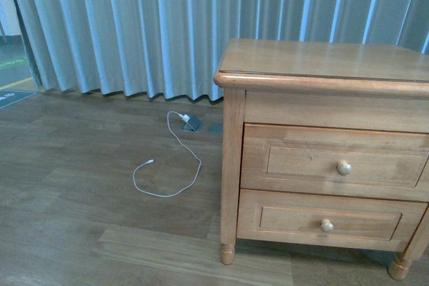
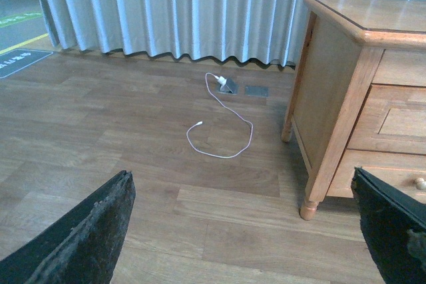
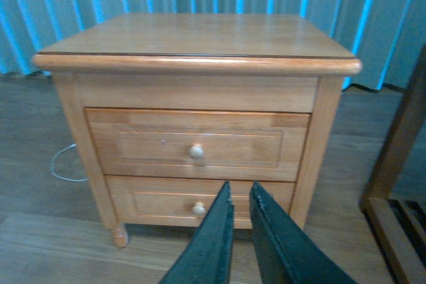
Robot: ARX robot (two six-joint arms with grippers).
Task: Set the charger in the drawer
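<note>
Drawer [image 1: 335,162] in the wooden nightstand [image 1: 322,58] is fully closed, its round pale knob [image 1: 344,167] untouched; the shallower lower drawer [image 1: 332,218] beneath it is closed as well. No step of the task shows as done.

Charger: visible on the floor in the front and left wrist views, and partly in the right wrist view. The nightstand's top surface is bare in the front and right wrist views. The only cable present is a long thin white cable [image 1: 175,172], looped on the floor left of the nightstand and running to a white plug [image 1: 186,118] in a floor socket near the curtain [image 1: 134,25]. That item is the task's charger.

Left gripper [image 2: 246,231]: the fingers stand wide apart at the two lower corners of its wrist view, holding nothing, above bare floor. Right gripper [image 3: 239,231]: the fingers [image 3: 213,244] are drawn nearly together with only a narrow slit between them, empty, pointed at the nightstand front below the upper knob and apart from it.

Assessment: the task is at its start. Remaining work, by judgement: open the upper drawer by its knob, pick up the charger, place it inside. The charger's whereabouts can be established from these views.
</note>
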